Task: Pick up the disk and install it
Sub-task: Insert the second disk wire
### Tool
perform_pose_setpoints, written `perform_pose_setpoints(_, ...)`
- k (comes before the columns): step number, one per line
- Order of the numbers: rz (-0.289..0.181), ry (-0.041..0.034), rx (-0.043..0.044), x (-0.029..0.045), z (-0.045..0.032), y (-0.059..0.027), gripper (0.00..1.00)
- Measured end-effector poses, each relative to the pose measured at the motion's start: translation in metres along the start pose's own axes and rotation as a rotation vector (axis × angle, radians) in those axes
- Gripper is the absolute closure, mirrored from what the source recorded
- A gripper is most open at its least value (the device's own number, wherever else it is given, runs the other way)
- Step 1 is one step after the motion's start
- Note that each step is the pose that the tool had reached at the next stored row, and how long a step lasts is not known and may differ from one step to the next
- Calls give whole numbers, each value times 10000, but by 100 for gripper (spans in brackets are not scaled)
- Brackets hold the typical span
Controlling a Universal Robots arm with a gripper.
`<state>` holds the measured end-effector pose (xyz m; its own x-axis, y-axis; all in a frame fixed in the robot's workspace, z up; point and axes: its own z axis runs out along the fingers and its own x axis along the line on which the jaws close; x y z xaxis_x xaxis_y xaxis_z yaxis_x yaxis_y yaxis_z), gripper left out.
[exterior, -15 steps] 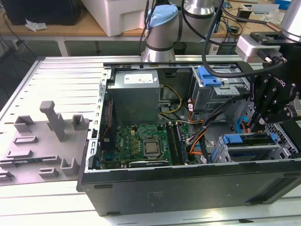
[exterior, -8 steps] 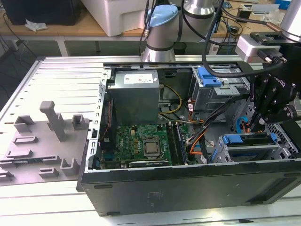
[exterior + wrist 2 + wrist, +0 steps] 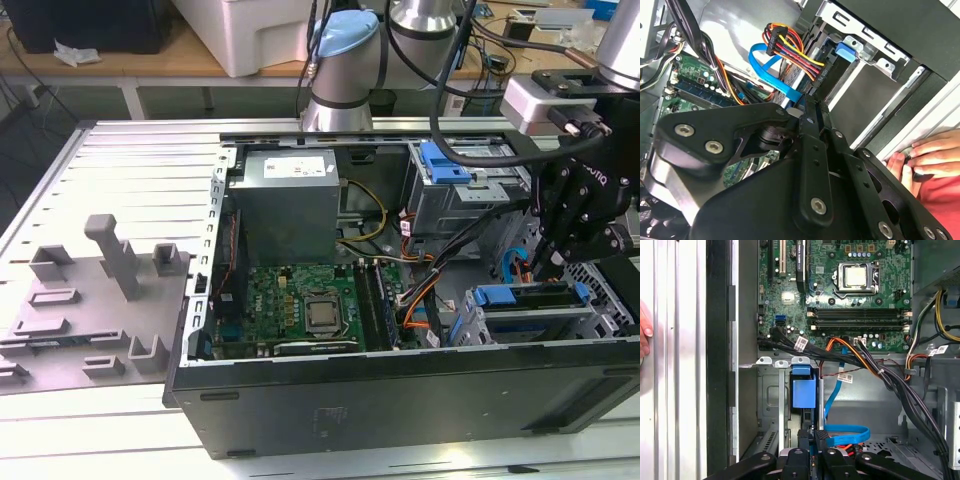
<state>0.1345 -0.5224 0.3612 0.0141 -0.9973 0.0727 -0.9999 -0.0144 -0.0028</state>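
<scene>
Slatted aluminium tabletop carries an open black computer case, with a grey moulded fixture lying at its 9 o'clock in the exterior view. Inside the case sit a green motherboard and, at its 12 o'clock, a grey power supply.

The disk rests in the lower drive cage at the case's 3 o'clock side, its blue bracket facing up. The gripper's fingertips are at its upper edge, so the disk lies at roughly 7 o'clock from the fingers. They are drawn close together with something thin held between them.

A person's hand is over the tabletop beside the case in the second wrist view.
</scene>
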Motion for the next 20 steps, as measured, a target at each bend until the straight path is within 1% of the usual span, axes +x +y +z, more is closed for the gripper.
perform_pose_setpoints(2, -42, 0, 28, 0, 2, 0, 84)
perform_pose_setpoints(3, -77, 0, 63, 0, 4, 2, 84)
perform_pose_setpoints(4, -75, -29, 72, -1, 4, 6, 84)
perform_pose_setpoints(5, -77, -88, 88, -1, 8, 17, 84)
perform_pose_setpoints(7, -75, -92, 88, -2, 22, 19, 84)
perform_pose_setpoints(20, -76, -93, 88, -4, 50, 19, 84)
